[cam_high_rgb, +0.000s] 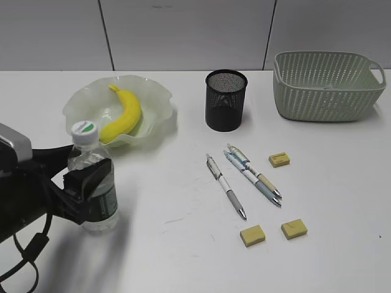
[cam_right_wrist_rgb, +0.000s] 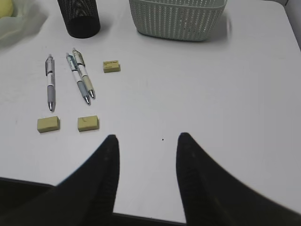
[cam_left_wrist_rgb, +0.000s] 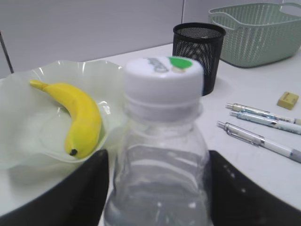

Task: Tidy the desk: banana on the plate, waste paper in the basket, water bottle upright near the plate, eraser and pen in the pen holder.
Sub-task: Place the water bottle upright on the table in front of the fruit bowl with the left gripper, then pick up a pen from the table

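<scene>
The water bottle (cam_high_rgb: 91, 177) stands upright on the desk (cam_high_rgb: 183, 244) just in front of the plate (cam_high_rgb: 156, 97). My left gripper (cam_high_rgb: 93, 186) brackets its body, jaws open with a thin gap on each side. The banana (cam_high_rgb: 125, 116) lies in the plate. Three pens (cam_high_rgb: 226, 186) and three yellow erasers (cam_high_rgb: 252, 235) lie on the desk in front of the black pen holder (cam_high_rgb: 226, 101). The basket (cam_high_rgb: 327, 88) sits at the back right. No waste paper shows. My right gripper (cam_right_wrist_rgb: 146, 139) hovers open over bare desk, holding nothing.
The left arm fills the front left corner of the exterior view. A grey wall runs behind the desk. In the right wrist view the desk's near edge lies just under the gripper, and the erasers (cam_right_wrist_rgb: 88, 123) are to its left.
</scene>
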{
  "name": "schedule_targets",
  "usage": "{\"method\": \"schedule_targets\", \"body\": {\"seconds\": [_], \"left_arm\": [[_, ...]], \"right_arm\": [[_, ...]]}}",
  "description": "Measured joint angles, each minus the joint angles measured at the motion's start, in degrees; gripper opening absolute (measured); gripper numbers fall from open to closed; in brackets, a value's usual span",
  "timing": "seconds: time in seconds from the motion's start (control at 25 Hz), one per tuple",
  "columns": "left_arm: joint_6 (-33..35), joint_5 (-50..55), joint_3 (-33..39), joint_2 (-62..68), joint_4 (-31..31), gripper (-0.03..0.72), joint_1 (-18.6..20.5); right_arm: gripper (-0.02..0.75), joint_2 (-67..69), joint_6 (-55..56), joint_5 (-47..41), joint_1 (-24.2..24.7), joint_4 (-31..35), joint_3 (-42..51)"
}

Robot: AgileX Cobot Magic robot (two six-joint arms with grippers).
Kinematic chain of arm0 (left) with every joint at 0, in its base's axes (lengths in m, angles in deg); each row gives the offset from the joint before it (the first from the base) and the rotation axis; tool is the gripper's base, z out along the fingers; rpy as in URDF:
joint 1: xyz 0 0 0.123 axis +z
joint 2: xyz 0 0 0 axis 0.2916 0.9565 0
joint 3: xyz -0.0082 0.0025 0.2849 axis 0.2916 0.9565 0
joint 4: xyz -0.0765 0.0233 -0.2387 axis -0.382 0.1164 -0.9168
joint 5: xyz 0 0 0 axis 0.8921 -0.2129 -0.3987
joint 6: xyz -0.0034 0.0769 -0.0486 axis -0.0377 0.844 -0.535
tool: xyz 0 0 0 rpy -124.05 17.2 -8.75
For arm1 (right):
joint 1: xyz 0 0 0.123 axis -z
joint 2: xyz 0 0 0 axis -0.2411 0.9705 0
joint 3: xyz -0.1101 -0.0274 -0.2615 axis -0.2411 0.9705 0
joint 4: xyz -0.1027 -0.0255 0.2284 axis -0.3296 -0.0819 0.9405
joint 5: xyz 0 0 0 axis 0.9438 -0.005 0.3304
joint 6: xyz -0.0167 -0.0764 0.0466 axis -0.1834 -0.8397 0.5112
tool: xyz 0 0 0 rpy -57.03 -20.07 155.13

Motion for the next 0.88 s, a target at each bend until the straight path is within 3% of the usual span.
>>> {"method": "schedule_targets", "body": {"seconds": [0.32,0.52,0.64,0.88], "left_arm": [[-0.3,1.5,0.2,-5.5,3.0,0.518,0.0],[-6.6,7.3,0.1,-18.6,1.5,0.497,0.0],[-7.6,27.2,-2.9,-30.6,0.9,0.481,0.0],[-7.0,85.6,-21.9,-49.5,5.3,0.404,0.0]], "right_arm": [[0.330,0.0,0.0,0.0,0.0,0.0,0.0],[0.330,0.0,0.0,0.0,0.0,0.0,0.0],[0.330,0.0,0.0,0.0,0.0,0.0,0.0],[0.330,0.0,0.0,0.0,0.0,0.0,0.0]]}}
